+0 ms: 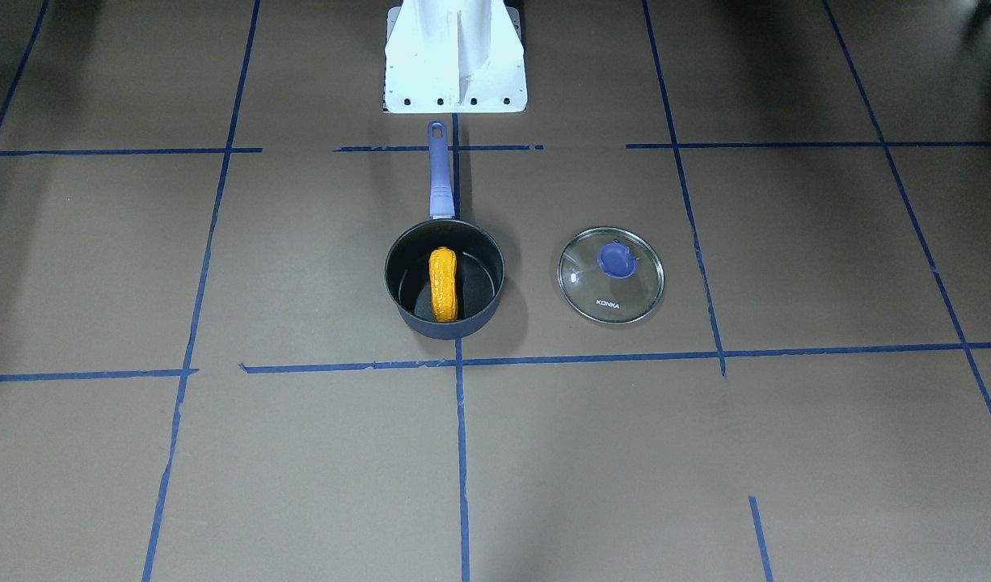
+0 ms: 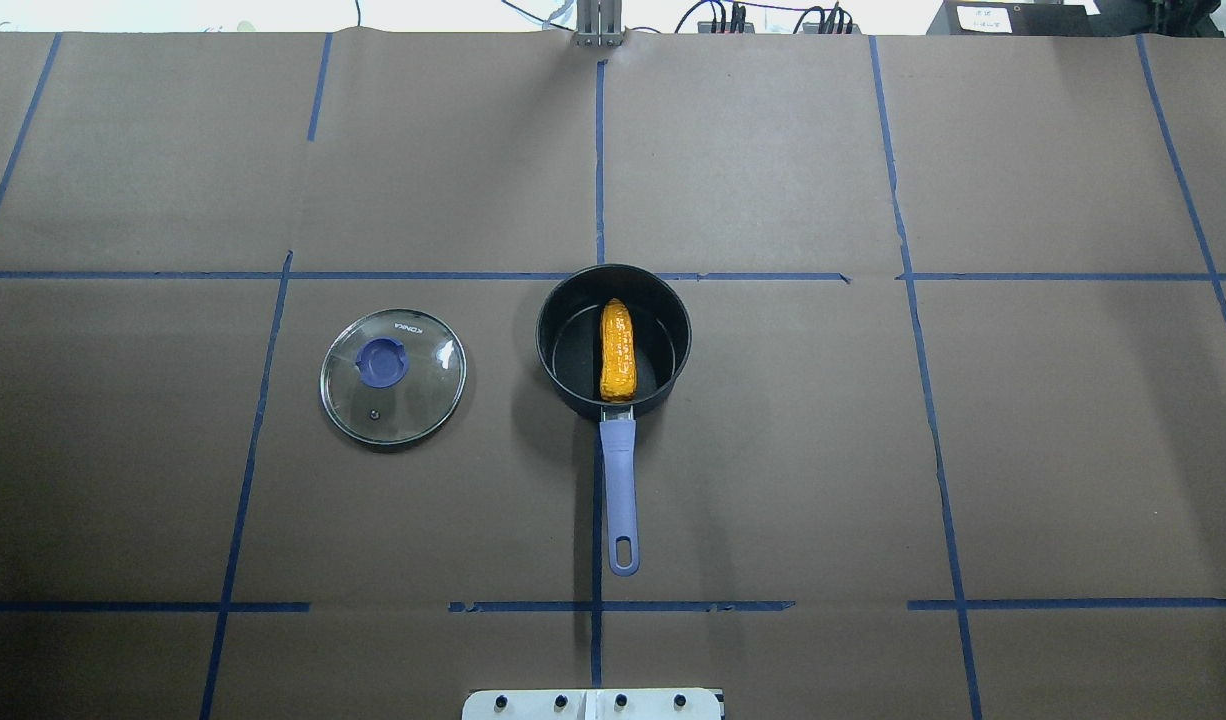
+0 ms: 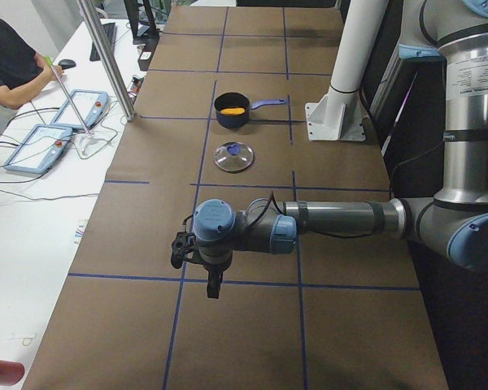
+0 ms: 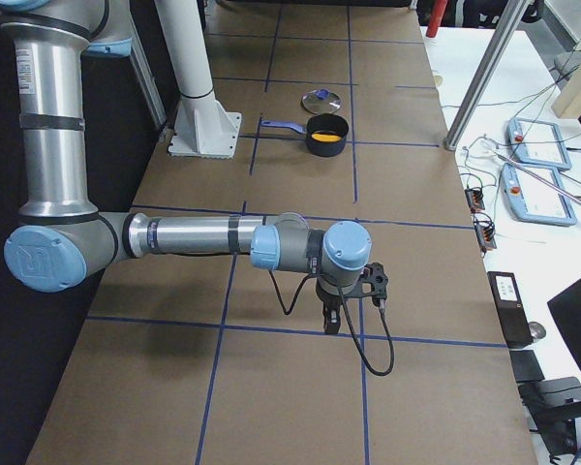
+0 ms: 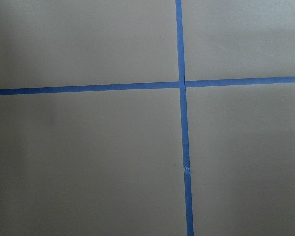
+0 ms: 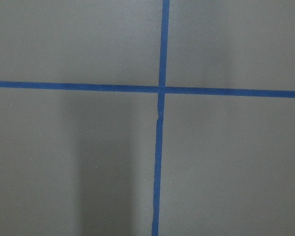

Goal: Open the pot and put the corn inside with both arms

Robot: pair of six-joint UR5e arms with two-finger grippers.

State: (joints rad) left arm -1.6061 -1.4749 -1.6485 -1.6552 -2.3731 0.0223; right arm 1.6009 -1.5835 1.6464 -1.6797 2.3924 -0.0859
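The pot (image 1: 443, 329) stands open at the table's middle, its purple-blue handle (image 1: 439, 174) pointing toward the robot's base. The corn (image 1: 443, 284) lies inside it; it also shows in the overhead view (image 2: 618, 350). The glass lid (image 1: 611, 275) lies flat on the paper beside the pot, on the robot's left (image 2: 393, 376). My left gripper (image 3: 214, 284) hangs over the table's left end, far from the pot (image 3: 232, 111). My right gripper (image 4: 331, 320) hangs over the right end, far from the pot (image 4: 325, 136). I cannot tell whether either gripper is open or shut.
Brown paper with blue tape lines (image 5: 182, 83) covers the table. The white robot base (image 1: 455, 56) stands behind the pot handle. A side table with teach pendants (image 3: 49, 146) and a metal post (image 3: 106, 57) borders the far edge.
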